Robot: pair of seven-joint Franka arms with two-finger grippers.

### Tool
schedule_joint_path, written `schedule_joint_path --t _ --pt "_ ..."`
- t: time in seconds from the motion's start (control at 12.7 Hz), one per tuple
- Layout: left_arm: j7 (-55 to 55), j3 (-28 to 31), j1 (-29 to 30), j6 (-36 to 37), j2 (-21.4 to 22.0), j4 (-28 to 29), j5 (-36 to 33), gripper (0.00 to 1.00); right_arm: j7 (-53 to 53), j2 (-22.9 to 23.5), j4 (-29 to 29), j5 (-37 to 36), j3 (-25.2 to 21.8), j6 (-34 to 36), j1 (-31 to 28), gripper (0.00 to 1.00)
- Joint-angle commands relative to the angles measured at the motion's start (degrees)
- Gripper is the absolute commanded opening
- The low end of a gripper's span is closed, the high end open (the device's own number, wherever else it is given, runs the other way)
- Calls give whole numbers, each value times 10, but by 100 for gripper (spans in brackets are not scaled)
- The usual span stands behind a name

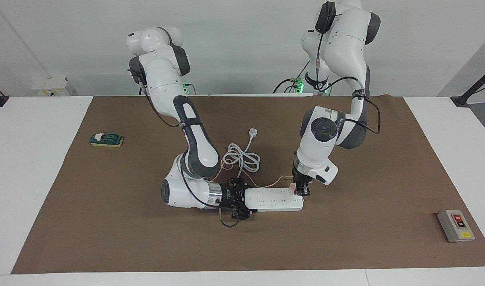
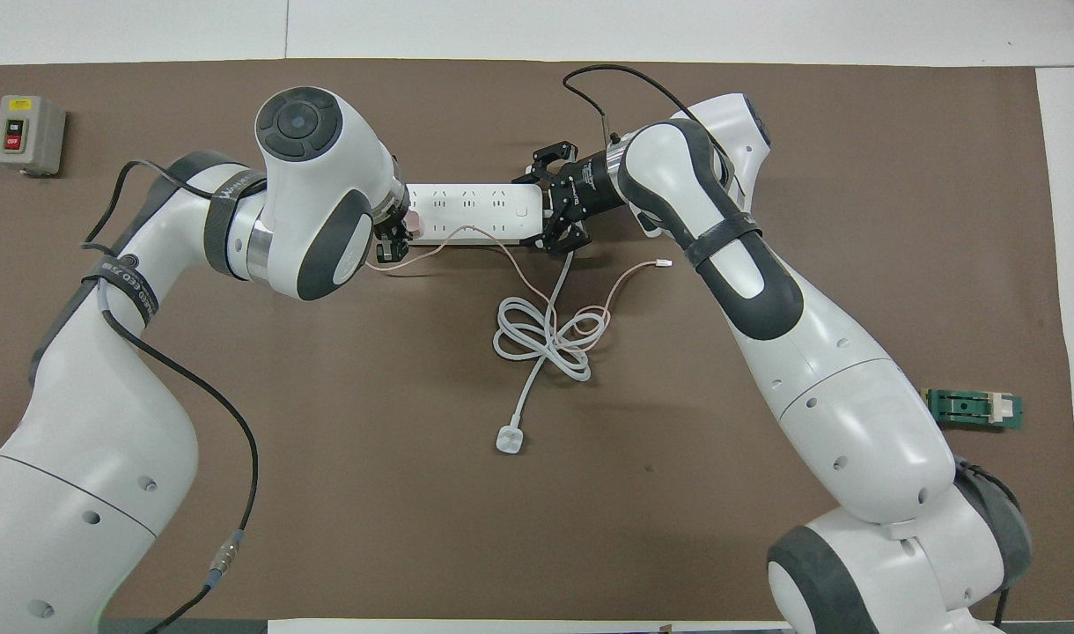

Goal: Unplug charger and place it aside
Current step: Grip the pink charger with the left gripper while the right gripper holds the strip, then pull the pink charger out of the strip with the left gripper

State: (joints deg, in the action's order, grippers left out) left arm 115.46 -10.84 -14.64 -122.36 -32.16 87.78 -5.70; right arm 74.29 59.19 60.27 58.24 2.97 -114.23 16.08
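Observation:
The charger (image 1: 292, 187), a small pale pink cube, sits on the end of the long white power strip (image 1: 272, 199) toward the left arm; it also shows in the overhead view (image 2: 410, 223). My left gripper (image 1: 301, 191) comes down from above and is shut on the charger. The charger's thin pink cable (image 2: 502, 255) runs over the mat to a small white connector (image 2: 665, 263). My right gripper (image 1: 242, 198) lies low and level at the strip's other end and is shut on it (image 2: 475, 202).
The strip's thick white cord (image 1: 240, 161) lies coiled nearer the robots, ending in a white plug (image 1: 253, 132). A grey switch box (image 1: 456, 225) stands at the left arm's end of the brown mat. A green block (image 1: 106, 139) lies at the right arm's end.

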Motion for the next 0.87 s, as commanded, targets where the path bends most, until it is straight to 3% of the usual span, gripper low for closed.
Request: schedule_joint_path --t 0.0,0.79 --pt "16 8 -4 44 4 -24 -10 0 -13 1 4 -4 5 -44 13 22" --pt "8 11 7 156 5 -116 4 0 -14 1 8 -1 5 -62 18 22"
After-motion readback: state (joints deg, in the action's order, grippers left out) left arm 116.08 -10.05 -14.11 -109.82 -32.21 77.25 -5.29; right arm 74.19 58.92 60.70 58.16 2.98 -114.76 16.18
